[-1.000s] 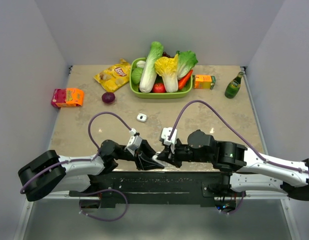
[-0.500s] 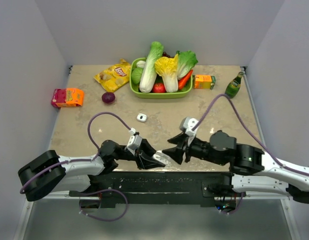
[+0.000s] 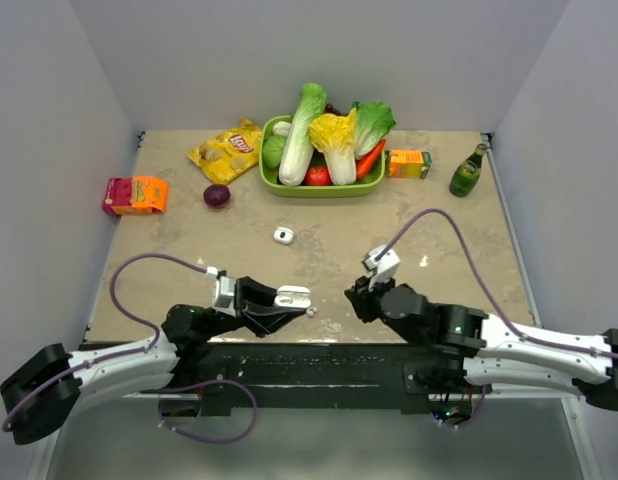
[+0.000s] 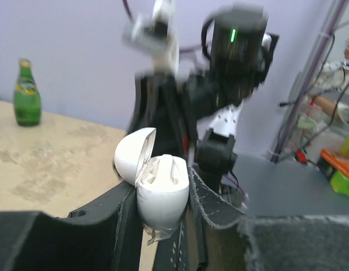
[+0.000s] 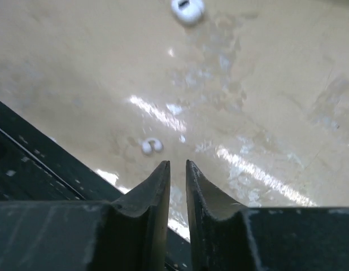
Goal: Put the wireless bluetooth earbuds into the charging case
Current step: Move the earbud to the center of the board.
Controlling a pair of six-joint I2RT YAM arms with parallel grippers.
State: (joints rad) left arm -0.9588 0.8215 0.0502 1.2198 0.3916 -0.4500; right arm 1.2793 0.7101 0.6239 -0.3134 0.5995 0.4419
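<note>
One earbud (image 5: 151, 146) lies loose on the surface (image 3: 439, 230) near its front edge, just ahead of the right pincer (image 5: 175, 165), whose fingers stand a narrow slit apart with nothing between them. Close by, the left pincer (image 4: 161, 197) is pinching the charging case (image 4: 161, 189), its lid (image 4: 134, 155) swung open. The step in hand looks like fetching that bud. The right pincer must spread, settle over so tiny a thing, nip it without flicking it off the edge, then carry it to the case. A second white piece (image 3: 282, 235) farther back is a small box with a dark spot. Whether the case's wells hold anything the blurred left wrist view does not settle.
</note>
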